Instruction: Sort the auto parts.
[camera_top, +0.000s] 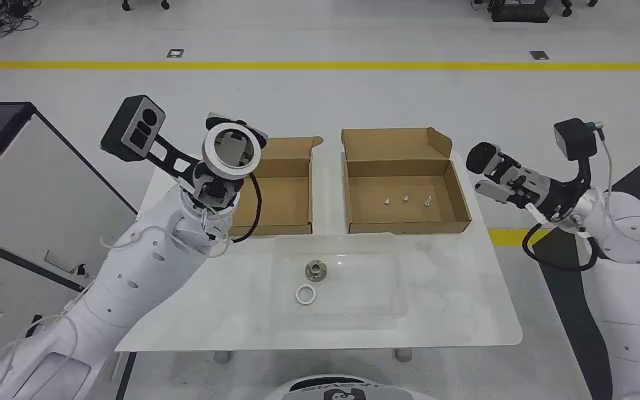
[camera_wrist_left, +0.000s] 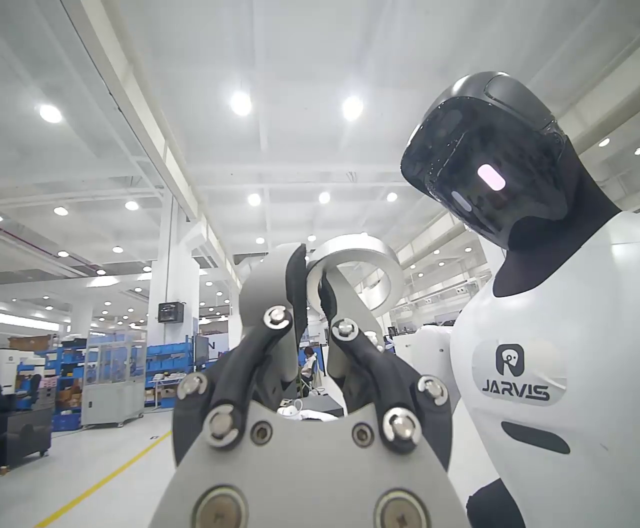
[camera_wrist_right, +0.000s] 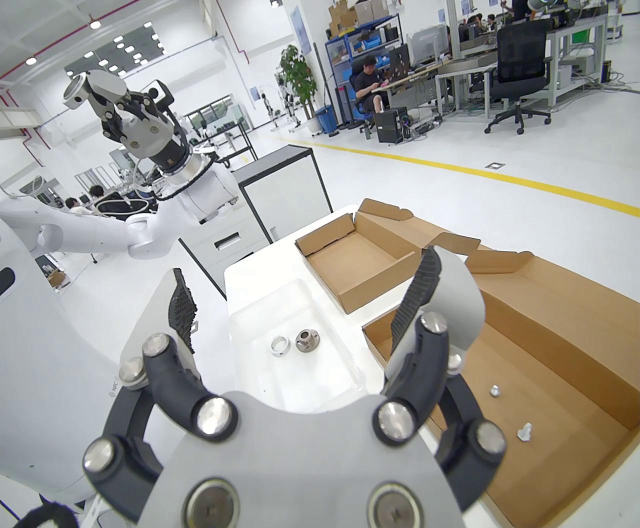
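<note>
Your left gripper (camera_wrist_left: 311, 285) is pinched on the large metal ring (camera_top: 232, 148), held high at upper left in the top view. Right gripper (camera_top: 482, 172) gapes empty, far right. Flanged hub (camera_top: 316, 268) and small ring (camera_top: 305, 294) in centre tray (camera_top: 380, 290).

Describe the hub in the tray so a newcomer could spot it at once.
On the white table lies a clear tray holding two parts. The hub is the darker metal one, with a wide flange and a raised centre; the ring beside it is flat, plain and paler.
</note>
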